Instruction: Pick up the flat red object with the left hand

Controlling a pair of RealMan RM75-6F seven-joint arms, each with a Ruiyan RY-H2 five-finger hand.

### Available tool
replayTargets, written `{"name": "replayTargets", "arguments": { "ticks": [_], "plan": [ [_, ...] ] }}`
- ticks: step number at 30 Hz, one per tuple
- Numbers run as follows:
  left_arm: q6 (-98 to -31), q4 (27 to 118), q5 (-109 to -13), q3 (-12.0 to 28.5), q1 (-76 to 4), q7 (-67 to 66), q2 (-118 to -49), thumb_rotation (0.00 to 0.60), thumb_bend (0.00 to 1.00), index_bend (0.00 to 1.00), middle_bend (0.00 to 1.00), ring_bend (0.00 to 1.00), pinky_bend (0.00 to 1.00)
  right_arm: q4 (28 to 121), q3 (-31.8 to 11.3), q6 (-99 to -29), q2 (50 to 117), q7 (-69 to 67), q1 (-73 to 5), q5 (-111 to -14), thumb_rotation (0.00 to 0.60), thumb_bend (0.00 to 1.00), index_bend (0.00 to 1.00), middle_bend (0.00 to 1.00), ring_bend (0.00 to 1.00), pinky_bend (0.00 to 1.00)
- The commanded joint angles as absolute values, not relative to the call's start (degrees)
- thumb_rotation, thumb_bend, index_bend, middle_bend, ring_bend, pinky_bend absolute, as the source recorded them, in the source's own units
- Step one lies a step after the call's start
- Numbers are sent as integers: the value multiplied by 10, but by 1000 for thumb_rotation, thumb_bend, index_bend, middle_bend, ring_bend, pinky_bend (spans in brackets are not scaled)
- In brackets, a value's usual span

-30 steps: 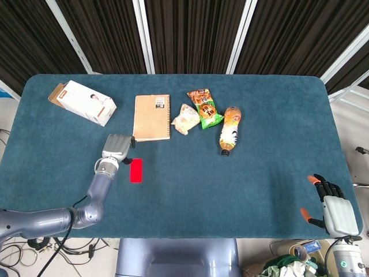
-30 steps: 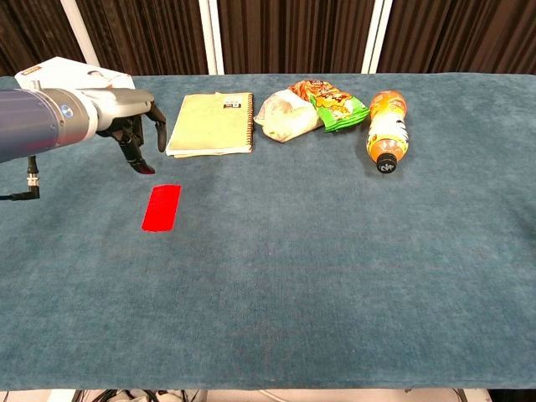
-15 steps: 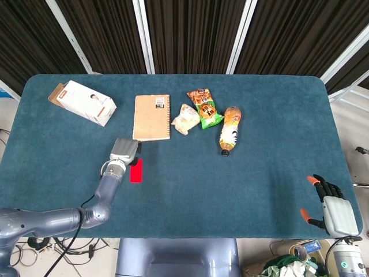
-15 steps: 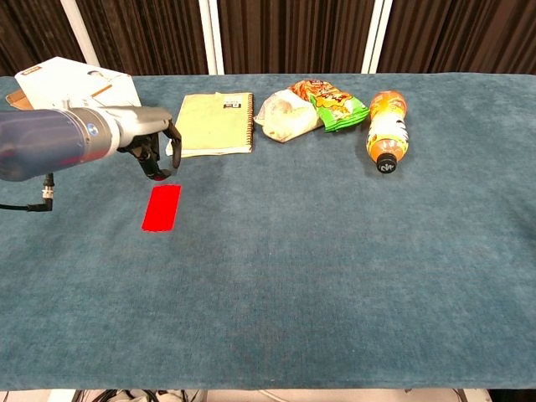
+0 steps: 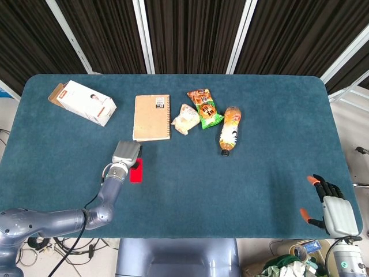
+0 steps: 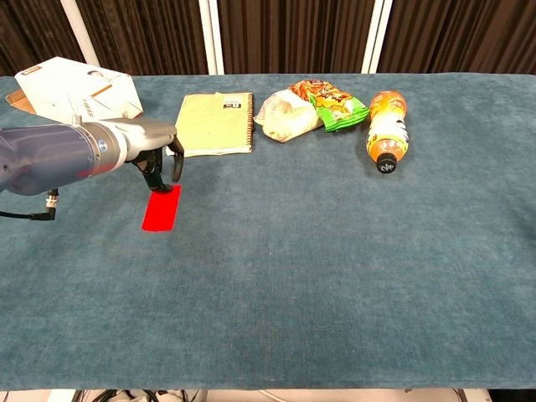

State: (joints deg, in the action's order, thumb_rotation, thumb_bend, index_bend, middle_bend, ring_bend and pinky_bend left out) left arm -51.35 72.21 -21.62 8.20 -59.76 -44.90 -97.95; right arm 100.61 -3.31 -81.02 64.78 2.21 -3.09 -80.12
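The flat red object (image 5: 136,172) (image 6: 161,208) lies on the blue table left of centre. My left hand (image 5: 126,154) (image 6: 157,152) hovers over its far end, fingers pointing down and apart, fingertips close to or touching the red object's far edge; nothing is held. In the head view the hand covers part of that end. My right hand (image 5: 331,206) is held above the table's near right corner with its fingers spread and nothing in it; the chest view does not show it.
A tan notebook (image 5: 152,117) (image 6: 213,123) lies just beyond the left hand. A white box (image 5: 85,103) (image 6: 77,86) sits at the far left. Two snack bags (image 5: 195,112) (image 6: 311,107) and an orange bottle (image 5: 229,130) (image 6: 385,125) lie at the back centre.
My left hand has moved right and toward the red object, from beside its far left to over its far end. The red object and the right hand have not moved.
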Motion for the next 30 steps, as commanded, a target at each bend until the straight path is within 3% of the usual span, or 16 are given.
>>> {"name": "replayTargets", "arguments": {
  "ticks": [1,30],
  "plan": [
    [-519,727,-212,83,-598,-454,-979,600,359,479,1000,1000,1000,1006,-32,-810,648,23,-31,-803,600,207,166,92,142,121],
    [-517,709,-221,82,-598,-473,-996,600,360,468,1000,1000,1000,1008,-35,-809,645,17,-31,-795,600,207,165,92,142,121]
  ]
}}
